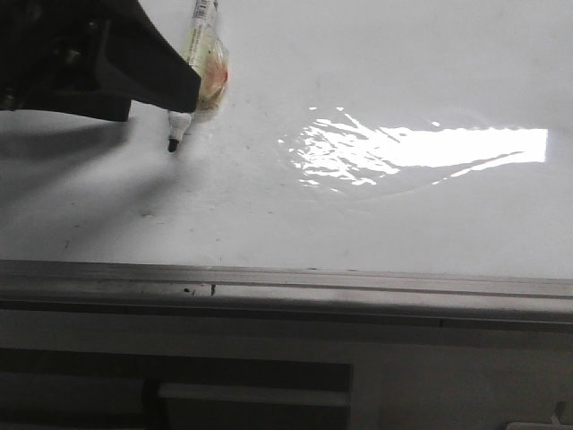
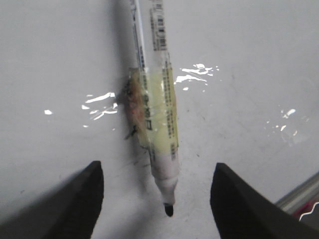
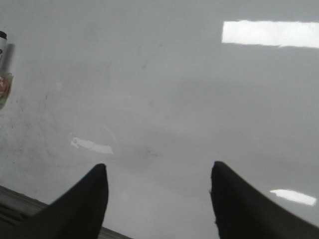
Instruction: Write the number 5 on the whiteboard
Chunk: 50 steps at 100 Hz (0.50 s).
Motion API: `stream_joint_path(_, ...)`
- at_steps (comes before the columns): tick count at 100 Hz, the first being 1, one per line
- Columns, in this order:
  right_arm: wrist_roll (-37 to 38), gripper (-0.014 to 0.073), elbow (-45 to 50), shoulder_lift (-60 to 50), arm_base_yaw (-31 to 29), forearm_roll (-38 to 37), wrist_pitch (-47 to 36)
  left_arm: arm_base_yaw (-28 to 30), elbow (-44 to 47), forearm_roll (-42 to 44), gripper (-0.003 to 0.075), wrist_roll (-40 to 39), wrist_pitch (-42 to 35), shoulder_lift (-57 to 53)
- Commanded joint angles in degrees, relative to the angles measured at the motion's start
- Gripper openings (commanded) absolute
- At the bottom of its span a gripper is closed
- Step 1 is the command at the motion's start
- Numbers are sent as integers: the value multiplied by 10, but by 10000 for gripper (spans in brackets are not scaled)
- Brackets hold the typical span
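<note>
Left gripper [image 2: 157,191]: jaws spread wide; marker [image 2: 158,124] lies on the whiteboard below them, touching neither finger
Marker tip [image 1: 172,145]: toward the whiteboard's front edge; contact unclear
Number 5: no strokes visible
Right gripper [image 3: 158,191]: fingers apart, holding nothing, over bare board

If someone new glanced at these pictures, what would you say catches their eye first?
Probably the bright light reflection glaring on the right half of the whiteboard. Next, the marker at the upper left, wrapped in yellowish tape, its black tip pointing toward the front edge of the board it lies on. No stroke of a 5 shows yet.
</note>
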Motion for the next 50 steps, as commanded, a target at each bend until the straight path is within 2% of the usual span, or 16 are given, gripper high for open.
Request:
stream_joint_path(1, -8, 405, -19, 11, 0, 0, -44, -7, -27, -21, 420, 0, -53, 8)
stream_joint_path(15, -8, 405, -19, 11, 0, 0, -44, -7, -34, -21, 419, 0, -60, 35)
stream_joint_path(24, -8, 405, -19, 11, 0, 0, -44, -7, -35, -21, 375, 0, -60, 52)
stream_joint_path(34, -8, 405, -19, 11, 0, 0, -44, -7, -35, -21, 248, 0, -58, 66)
stream_joint_path(46, -8, 405, -19, 11, 0, 0, -44, -7, -35, -21, 18, 0, -55, 68)
stream_joint_path(50, -8, 405, -19, 11, 0, 0, -43, -7, -35, -20, -18, 0, -55, 68)
